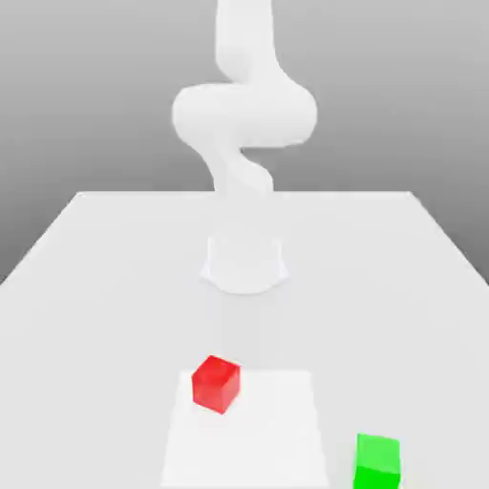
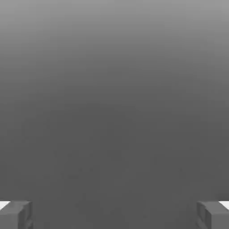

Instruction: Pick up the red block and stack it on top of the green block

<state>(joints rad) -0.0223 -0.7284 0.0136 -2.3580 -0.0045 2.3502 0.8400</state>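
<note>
Exterior view puts the red block [image 1: 216, 383] on the white desk [image 1: 86, 287], sitting flat with one corner turned toward the camera, near the upper corner of a slightly brighter square patch [image 1: 277, 430] on the desk surface, on the exterior view's left side of that patch. Taking the red block as the landmark, the green block [image 1: 377, 462] lies well apart from it, nearer the camera and off toward the exterior view's right, just past the patch's edge; nothing rests on either block and they do not touch. Beyond the red block, farther from the camera, the arm's round base [image 1: 244, 263] stands on the desk, and the white arm [image 1: 244, 115] rises from it, curling over itself and running out of the frame's top. Hand view shows the pincer [image 2: 114, 214] with its two grey fingertips [image 2: 15, 214] far apart at opposite edges of the frame, so it is spread wide and has hold of nothing. Between the fingertips lies a plain grey gradient, probably background rather than the desk, though that is hard to tell.
</note>
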